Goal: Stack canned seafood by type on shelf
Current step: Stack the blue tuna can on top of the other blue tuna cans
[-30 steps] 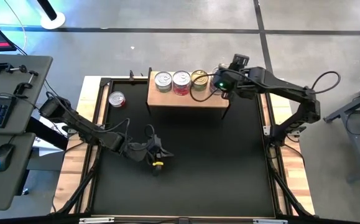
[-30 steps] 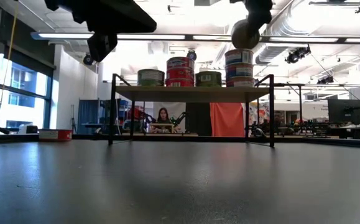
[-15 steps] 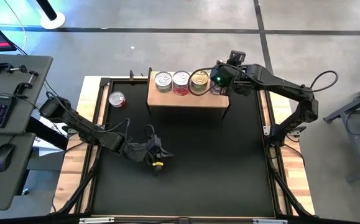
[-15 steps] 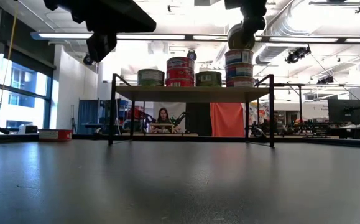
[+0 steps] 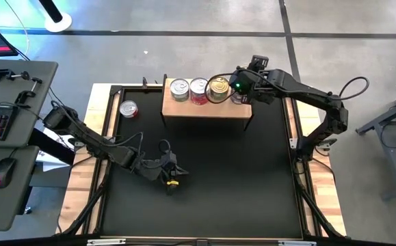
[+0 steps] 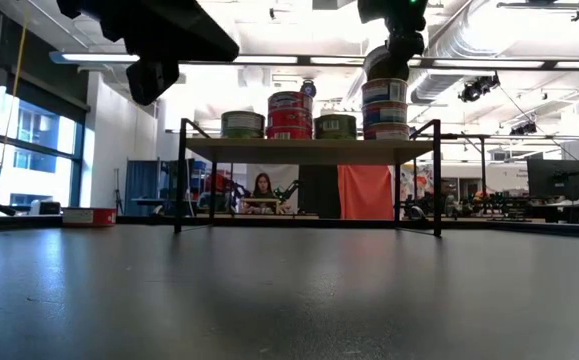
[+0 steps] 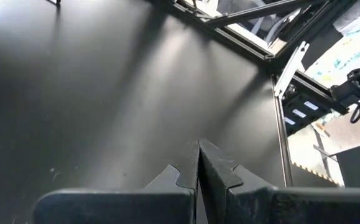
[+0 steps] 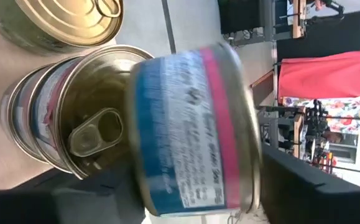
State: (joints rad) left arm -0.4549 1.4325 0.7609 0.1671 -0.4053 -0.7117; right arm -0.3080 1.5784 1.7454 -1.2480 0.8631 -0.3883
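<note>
The right gripper [image 5: 241, 89] hangs over the right end of the shelf [image 5: 204, 109], its jaws pinching a blue-and-pink labelled tin [image 8: 189, 127] by the sides, tipped on edge rather than flat. Just beneath it sits a stack of matching tins [image 6: 385, 110], pull-tab lid up, so I judge the arm is lining its can up with others of the same kind. The tilt looks like the thing to watch: unless it levels out, the can could land crooked on the lid below and slide off. Along the board to the left stand a gold-lidded tin [image 5: 219, 87], a red-labelled stack [image 6: 290, 115] and a silver-lidded tin [image 5: 179, 88], each type in its own place, which is why the blue one is going to the far right end. One more red can [image 5: 128, 108] lies on the black mat [image 5: 239, 178] of the counter, left of the shelf, not yet sorted. The left gripper [image 5: 171, 173] waits low over the mat, well apart from everything, its jaws pressed together and empty.
</note>
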